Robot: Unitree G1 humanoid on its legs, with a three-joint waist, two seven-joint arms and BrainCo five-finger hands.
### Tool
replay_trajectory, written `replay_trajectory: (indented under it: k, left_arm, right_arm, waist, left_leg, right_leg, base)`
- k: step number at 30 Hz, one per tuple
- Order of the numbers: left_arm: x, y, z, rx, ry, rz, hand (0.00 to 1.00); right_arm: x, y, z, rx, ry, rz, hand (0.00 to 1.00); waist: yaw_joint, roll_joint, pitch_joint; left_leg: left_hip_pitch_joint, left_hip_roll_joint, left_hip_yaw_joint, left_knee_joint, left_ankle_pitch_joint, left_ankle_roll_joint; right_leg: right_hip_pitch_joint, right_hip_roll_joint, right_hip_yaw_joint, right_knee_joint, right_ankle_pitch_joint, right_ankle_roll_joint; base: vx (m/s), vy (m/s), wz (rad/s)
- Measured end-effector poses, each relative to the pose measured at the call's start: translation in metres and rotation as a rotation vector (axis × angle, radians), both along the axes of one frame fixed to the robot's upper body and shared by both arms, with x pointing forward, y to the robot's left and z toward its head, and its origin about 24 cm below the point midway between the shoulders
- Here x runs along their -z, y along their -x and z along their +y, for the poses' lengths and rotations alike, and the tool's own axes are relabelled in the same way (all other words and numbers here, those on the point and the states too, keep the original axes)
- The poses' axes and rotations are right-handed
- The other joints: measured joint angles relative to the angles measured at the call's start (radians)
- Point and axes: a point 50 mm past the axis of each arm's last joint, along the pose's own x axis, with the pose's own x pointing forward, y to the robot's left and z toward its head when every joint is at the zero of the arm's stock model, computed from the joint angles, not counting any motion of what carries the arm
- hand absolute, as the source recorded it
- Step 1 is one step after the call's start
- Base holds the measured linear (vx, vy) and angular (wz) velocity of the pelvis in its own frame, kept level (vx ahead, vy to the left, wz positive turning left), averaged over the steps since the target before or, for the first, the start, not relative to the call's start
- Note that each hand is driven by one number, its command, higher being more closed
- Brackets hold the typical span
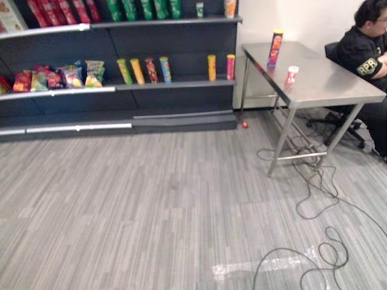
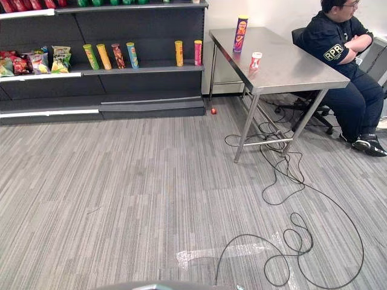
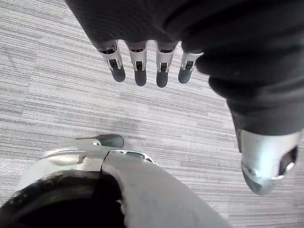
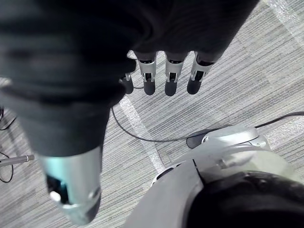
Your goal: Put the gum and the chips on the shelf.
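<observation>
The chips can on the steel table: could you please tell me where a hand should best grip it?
Probably round the middle of its body, taken from the side. The chips can stands upright, tall and round, near the shelf-side edge of the table, so coming in from that open edge looks best; the gum tub stands apart.

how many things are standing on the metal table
2: a tall chips can toward the far end and a small gum tub closer to the robot, both upright on the metal table.
</observation>
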Motion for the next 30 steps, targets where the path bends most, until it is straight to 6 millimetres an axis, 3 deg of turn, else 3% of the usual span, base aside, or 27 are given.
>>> replay_trajectory:
  k: [3, 12, 30]
  left_arm:
    - [0.000, -0.007, 0.001, 0.003, -0.002, -0.016, 0.00]
    - [0.000, -0.007, 0.000, 0.005, 0.001, -0.008, 0.00]
    - [0.000, -0.008, 0.000, 0.018, 0.000, -0.011, 0.00]
  right_arm:
    - [0.000, -0.007, 0.001, 0.020, -0.003, -0.019, 0.00]
    - [-0.001, -0.017, 0.000, 0.022, -0.002, -0.046, 0.00]
    - [-0.001, -0.016, 0.001, 0.058, -0.044, -0.072, 0.00]
  waist:
    - [-0.001, -0.001, 0.032]
    - [-0.002, 0.003, 0.038]
    - [0.000, 0.002, 0.039]
  left_leg:
    - [0.011, 0.002, 0.004, -0.001, -0.006, -0.010]
    - [0.027, 0.007, 0.032, -0.002, -0.015, -0.024]
    - [0.029, 0.020, 0.064, -0.008, -0.021, -0.032]
  right_leg:
    - [0.016, 0.002, -0.004, -0.014, 0.001, 0.002]
    - [0.033, 0.006, 0.004, -0.029, -0.001, 0.012]
    - [0.037, 0.023, 0.023, -0.061, 0.012, 0.004]
  base:
    - [0.07, -0.015, -0.02]
    - [-0.01, -0.022, -0.04]
    - [-0.01, -0.034, -0.05]
